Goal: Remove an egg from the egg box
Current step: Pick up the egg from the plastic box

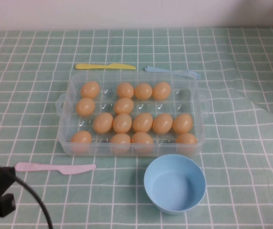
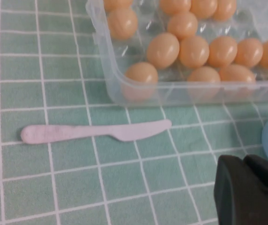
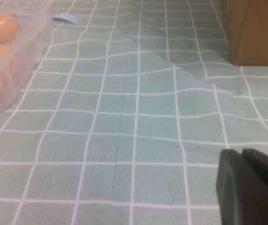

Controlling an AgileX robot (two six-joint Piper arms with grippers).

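While left gripper (image 2: pixel 246 161) moving, closed, egg (image 1: pixel 81 140) well apart.

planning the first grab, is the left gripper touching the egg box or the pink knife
Apart. In the left wrist view the left gripper, shut, is off the pink knife and egg box, with tablecloth between.

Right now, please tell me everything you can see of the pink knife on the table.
The pink knife is one flat piece of pale, matte plastic: a rounded handle and a short blade with a curved edge. It lies flat on the green checked tablecloth, handle toward the robot's left, in front of the egg box and apart from it. The blue bowl stands off its blade end. Nothing touches it; the left pincer is shut nearby.
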